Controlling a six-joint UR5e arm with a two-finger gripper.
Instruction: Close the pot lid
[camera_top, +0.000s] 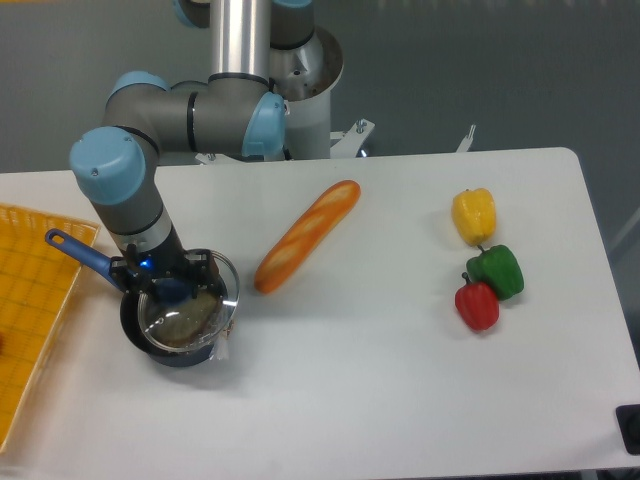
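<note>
The pot (140, 338) is a small black saucepan at the table's left, its blue handle (78, 253) pointing up-left. The clear glass pot lid (190, 322) lies over the pot's mouth, its metal rim shifted slightly right of the pot's wall. My gripper (168, 288) hangs straight above the lid's centre and covers the knob. Whether the fingers are clamped on the knob cannot be made out from this angle.
A yellow mesh tray (30, 310) lies at the left edge, close to the pot handle. A baguette (305, 236) lies diagonally right of the pot. Yellow (474, 214), green (496, 270) and red (478, 305) peppers sit at the right.
</note>
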